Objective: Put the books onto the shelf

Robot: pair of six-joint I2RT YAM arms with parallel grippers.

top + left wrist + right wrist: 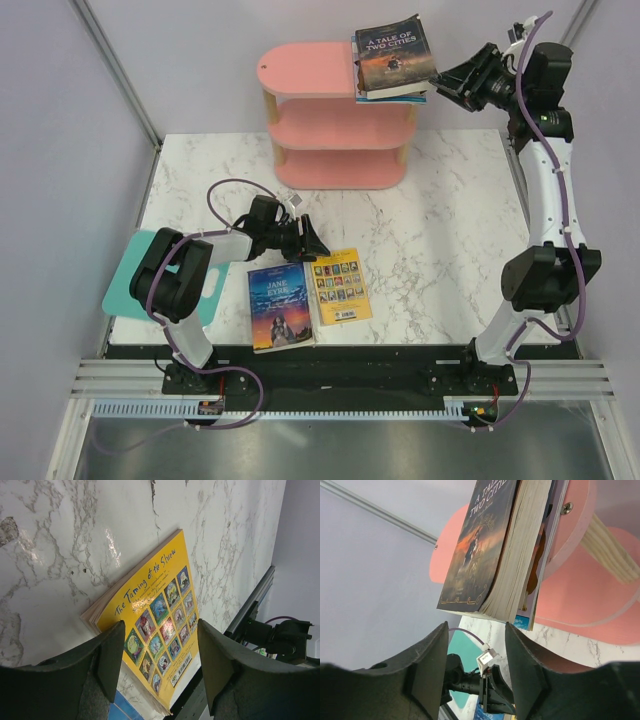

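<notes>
The pink three-tier shelf (330,120) stands at the back of the table. On the right end of its top board lies a stack of books, with the dark "A Tale of Two Cities" (393,55) uppermost, overhanging the board's edge (580,525). My right gripper (440,80) hovers just right of the stack, open and holding nothing; the book (480,545) sits beyond its fingertips. The yellow book (342,285) and the blue "Jane Eyre" (280,305) lie flat near the front edge. My left gripper (315,248) is open above the yellow book (155,615), its fingers (112,657) straddling the cover.
A flat teal board (150,275) lies at the table's left edge, under the left arm. The shelf's two lower tiers (335,165) hold nothing. The metal rail at the table's front edge (250,605) runs close to the yellow book.
</notes>
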